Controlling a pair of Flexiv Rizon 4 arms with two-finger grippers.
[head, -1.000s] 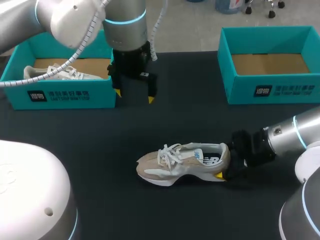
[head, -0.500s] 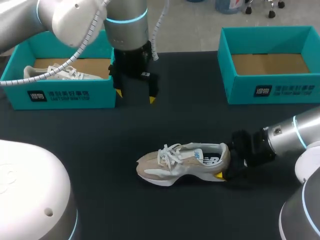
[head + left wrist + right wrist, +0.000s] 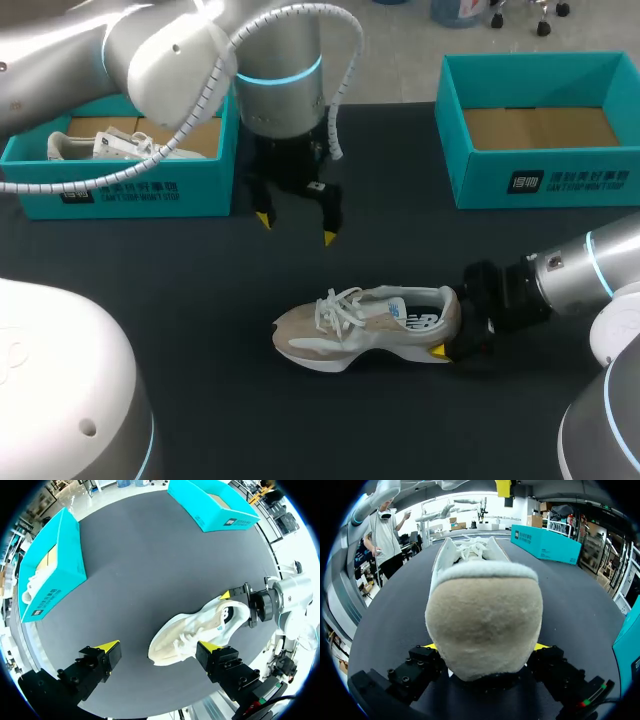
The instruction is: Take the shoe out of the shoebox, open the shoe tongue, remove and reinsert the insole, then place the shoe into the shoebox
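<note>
Now R fingers (image 3: 438, 351) grip shoe (image 3: 365, 325) — L fingers (image 3: 328, 236) spread.

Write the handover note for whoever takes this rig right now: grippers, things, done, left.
Grippers: the left gripper is open, hovering above the table between the left shoebox and the shoe; the right gripper is shut on the shoe's heel.
Things: the shoe stands on its sole on the table, laced. The right shoebox is empty; a second shoe lies in the left shoebox.
Done: shoe out of box.
Left: open tongue, insole out and in, box the shoe.
</note>
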